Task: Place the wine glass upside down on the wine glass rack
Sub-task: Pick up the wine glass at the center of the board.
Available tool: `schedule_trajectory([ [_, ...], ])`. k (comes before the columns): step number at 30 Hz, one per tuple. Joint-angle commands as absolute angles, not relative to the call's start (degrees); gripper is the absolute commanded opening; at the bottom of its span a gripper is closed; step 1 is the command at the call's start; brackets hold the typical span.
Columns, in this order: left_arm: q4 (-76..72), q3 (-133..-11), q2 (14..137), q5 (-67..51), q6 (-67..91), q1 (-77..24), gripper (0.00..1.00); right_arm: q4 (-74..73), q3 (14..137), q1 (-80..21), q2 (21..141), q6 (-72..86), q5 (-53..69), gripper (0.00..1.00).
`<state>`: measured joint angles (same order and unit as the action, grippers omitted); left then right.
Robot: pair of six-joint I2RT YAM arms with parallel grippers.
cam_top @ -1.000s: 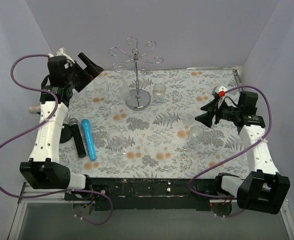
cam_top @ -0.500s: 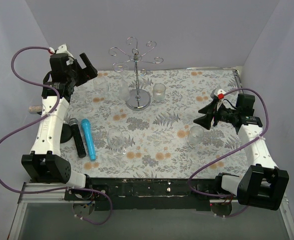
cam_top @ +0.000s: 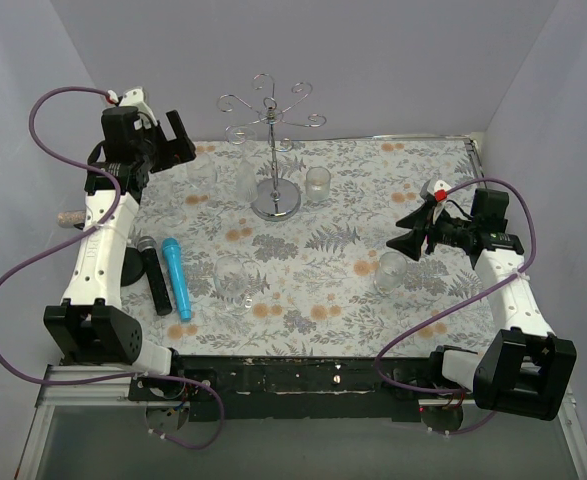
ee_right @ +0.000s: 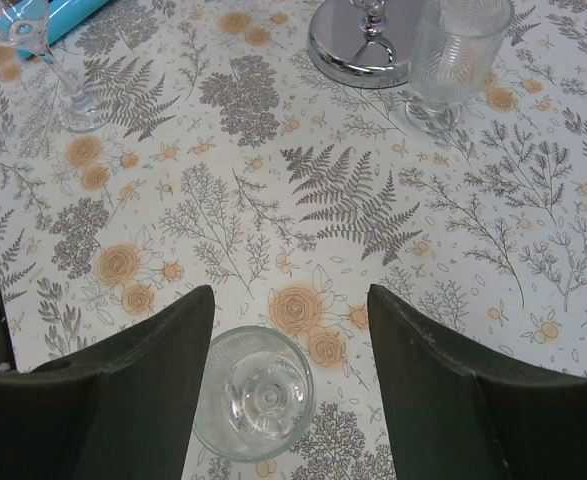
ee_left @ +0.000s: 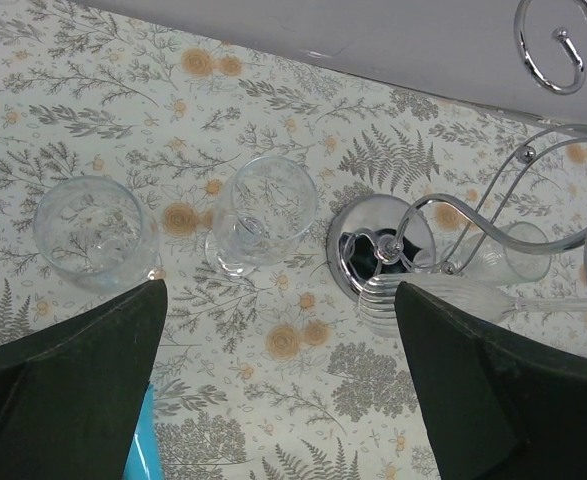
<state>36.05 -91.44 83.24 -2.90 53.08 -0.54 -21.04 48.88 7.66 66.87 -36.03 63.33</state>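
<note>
The wine glass rack (cam_top: 276, 203) is a silver wire stand at the back centre, with a round mirrored base, a thin pole and curled arms (cam_top: 270, 110). Its base (ee_left: 378, 255) and arms (ee_left: 553, 50) also show in the left wrist view. A clear stemmed wine glass (cam_top: 235, 283) stands upright at the front centre; its stem (ee_right: 68, 90) shows in the right wrist view. My left gripper (cam_top: 173, 140) is open and empty, high over the back left (ee_left: 280, 300). My right gripper (cam_top: 410, 235) is open and empty (ee_right: 291, 300), above a small glass (ee_right: 255, 393).
Two clear glasses (ee_left: 88, 232) (ee_left: 263, 212) stand left of the rack. A ribbed glass (cam_top: 318, 183) stands right of its base. A small glass (cam_top: 391, 272) stands under the right gripper. A black microphone (cam_top: 153, 275) and a blue one (cam_top: 177, 277) lie front left.
The left gripper has swung a little to the left and back, away from the rack. The right gripper has barely moved. No object has moved.
</note>
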Motion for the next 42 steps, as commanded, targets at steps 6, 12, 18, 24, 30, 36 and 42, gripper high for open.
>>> schedule_trajectory([
  [6, 38.23, -88.16, 79.19, -3.08, 50.45, -0.53, 0.98, -20.3, 47.55, 8.35, 66.36, -36.74, 64.51, 0.71],
  [12, 38.5, -88.76, 81.46, 2.36, 48.87, -0.53, 0.98, -19.42, 47.02, 8.35, 66.62, -36.12, 65.13, 0.71],
  [18, 40.95, -95.35, 89.2, 10.72, 46.41, -2.19, 0.98, -18.9, 46.5, 8.26, 66.18, -35.95, 65.3, 0.71],
  [24, 43.33, -101.07, 95.35, 13.8, 45.26, -2.9, 0.91, -18.89, 46.49, 8.26, 66.44, -35.68, 65.74, 0.71],
  [30, 43.77, -102.13, 98.69, 17.04, 44.82, -2.9, 0.77, -18.81, 46.49, 8.26, 66.53, -35.6, 65.83, 0.71],
  [36, 44.38, -102.22, 100.46, 18.02, 44.82, -2.81, 0.61, -18.9, 46.58, 8.35, 66.71, -35.6, 65.92, 0.71],
  [42, 44.38, -101.34, 101.16, 18.28, 45.0, -2.81, 0.44, -18.9, 46.58, 8.35, 66.8, -35.6, 65.92, 0.71],
])
